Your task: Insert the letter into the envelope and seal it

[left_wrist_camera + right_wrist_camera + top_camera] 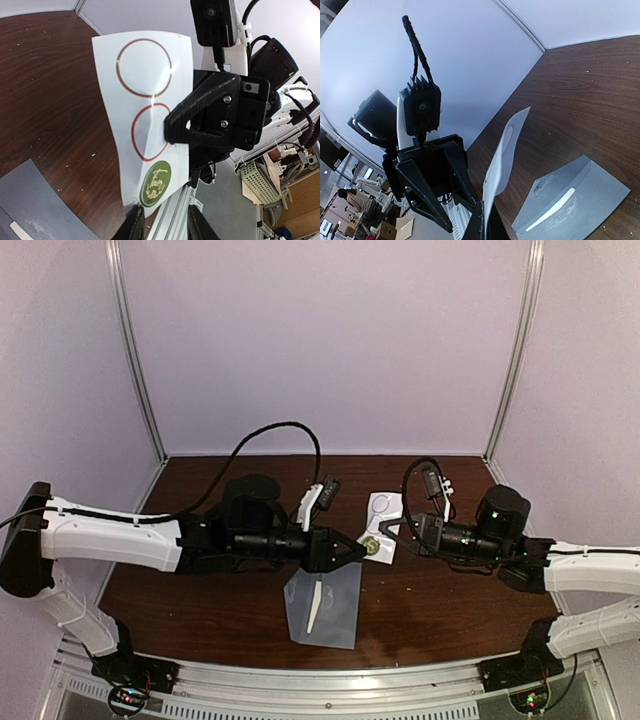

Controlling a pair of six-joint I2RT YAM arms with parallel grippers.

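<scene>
The grey-blue envelope [325,610] lies flat on the table near the front edge, also low right in the right wrist view [580,200]. A narrow white strip [315,606] shows on it; I cannot tell whether that is the letter's edge. My right gripper [393,533] [482,220] is shut on a white sticker sheet [145,105] and holds it above the table. The sheet carries two empty red rings and one green round sticker [156,182]. My left gripper [360,548] [167,222] stands open, its fingers straddling the sheet's lower corner beside the green sticker.
The dark wooden table [200,480] is closed in by pale walls at the back and sides. An aluminium rail [330,685] runs along the near edge by the arm bases. Both grippers meet above the table's centre, just behind the envelope.
</scene>
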